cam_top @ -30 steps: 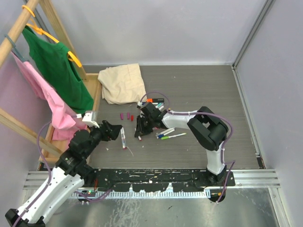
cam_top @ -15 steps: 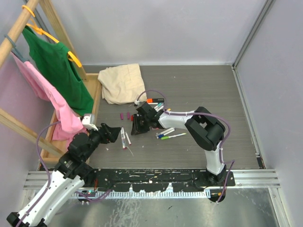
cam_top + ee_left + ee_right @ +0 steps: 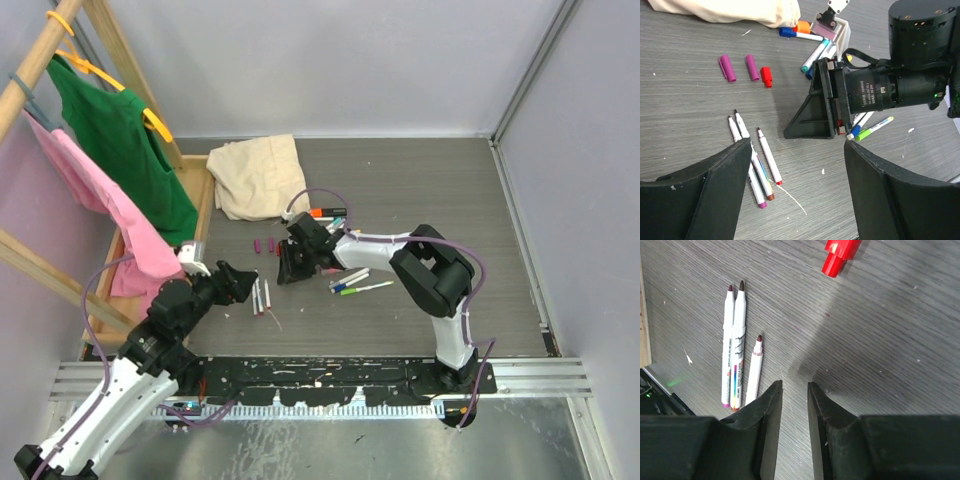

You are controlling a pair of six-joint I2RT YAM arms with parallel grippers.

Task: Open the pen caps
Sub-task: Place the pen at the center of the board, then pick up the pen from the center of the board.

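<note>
Three uncapped white pens [image 3: 767, 157] lie side by side on the table, also in the top view [image 3: 260, 297] and the right wrist view [image 3: 739, 340]. Two purple caps [image 3: 727, 67] and a red cap [image 3: 766, 76] lie loose beyond them; the red cap [image 3: 840, 251] also shows in the right wrist view. Capped pens [image 3: 355, 283] lie to the right. My left gripper [image 3: 240, 283] is wide open and empty just left of the uncapped pens, seen too in its wrist view [image 3: 797, 150]. My right gripper [image 3: 284, 272] points down at bare table right of them, jaws a narrow gap apart and empty [image 3: 794, 385].
More capped pens and a black marker with an orange cap [image 3: 322, 212] lie behind the right gripper. A beige cloth [image 3: 258, 175] lies at the back. A wooden rack [image 3: 195, 200] with green [image 3: 130, 150] and pink [image 3: 110, 220] garments stands on the left.
My left gripper has barely moved, still just left of the pens. More uncapped pens now lie in the row beside it. My right gripper has shifted slightly left.
</note>
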